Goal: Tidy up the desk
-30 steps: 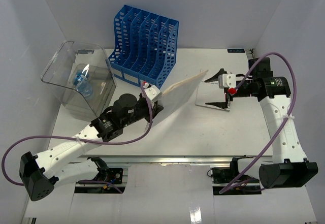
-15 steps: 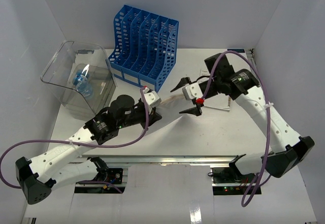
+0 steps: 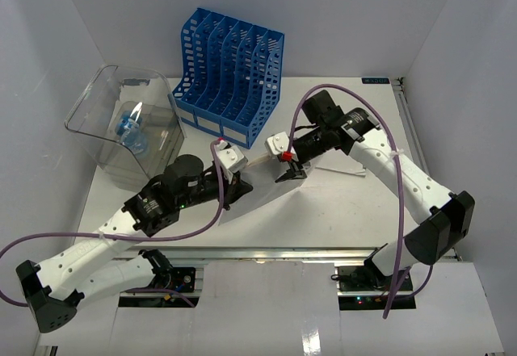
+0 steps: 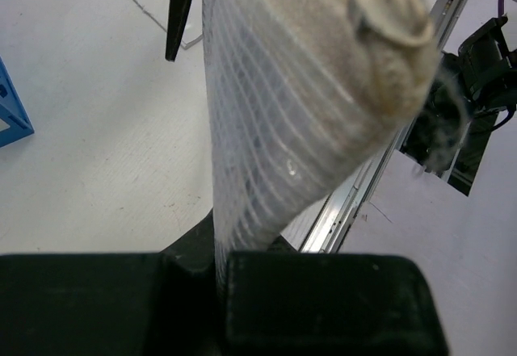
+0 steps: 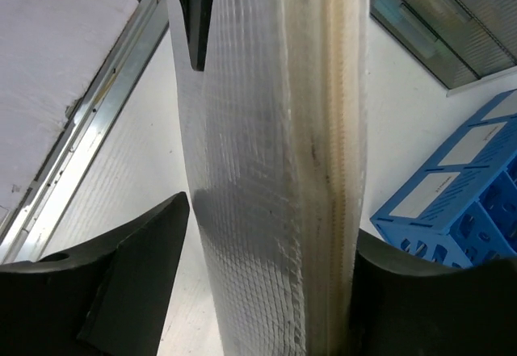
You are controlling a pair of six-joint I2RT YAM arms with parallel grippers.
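Mesh zippered pouch [image 3: 260, 185], translucent, sits clenched in the left end effector [image 3: 229, 180] above the large white worktop [image 3: 339, 203]. The right end effector [image 3: 289, 165] straddles it, grip unclear. Filing into the blue slotted plastic rack [image 3: 230, 73] seems not yet done.

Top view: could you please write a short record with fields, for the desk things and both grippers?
left gripper: shut on mesh pouch
right gripper: jaws either side of the mesh pouch's other end; grip unclear
mesh pouch: held over the desk
far left: clear bin
back, left of centre: blue file rack
beside right arm: spiral notebook, flat
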